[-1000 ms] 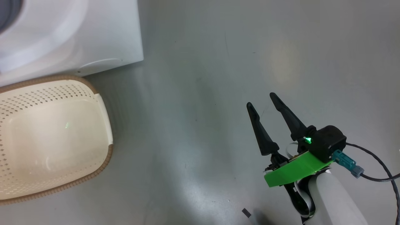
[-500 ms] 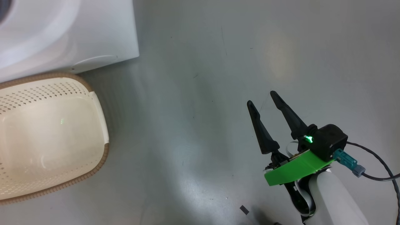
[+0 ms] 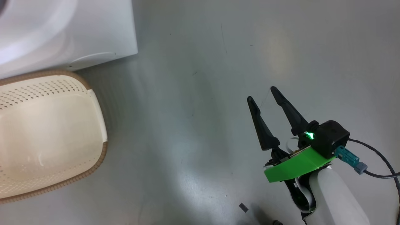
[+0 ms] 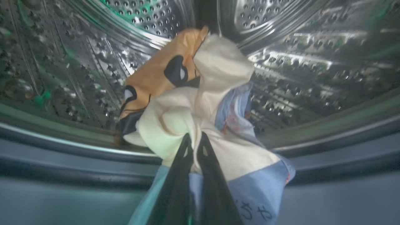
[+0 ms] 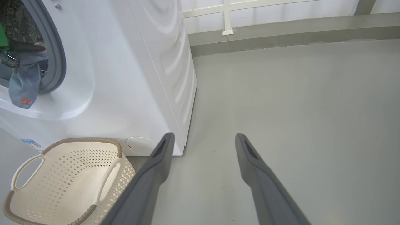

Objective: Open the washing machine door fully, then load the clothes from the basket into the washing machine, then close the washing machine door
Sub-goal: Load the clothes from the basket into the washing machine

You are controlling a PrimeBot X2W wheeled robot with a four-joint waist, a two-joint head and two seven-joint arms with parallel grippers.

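Draping into the drum (image 4: pixel 150 18), the clothes (image 4: pixel 175 112) sit clamped in left gripper (image 4: pixel 195 135) jaws; right gripper (image 3: pixel 262 93) jaws apart.

The smooth grey floor (image 3: pixel 200 93) has a dull sheen and a few faint scuffs, and in the right wrist view it runs back to a low grey kerb (image 5: pixel 281 34) along the wall. The white washing machine (image 3: pixel 78 34) stands on it, with the cream basket (image 3: pixel 104 153) just beside the machine's lower front corner. Well apart from both lies a small dark scrap (image 3: pixel 243 207), perhaps a bit of tape.
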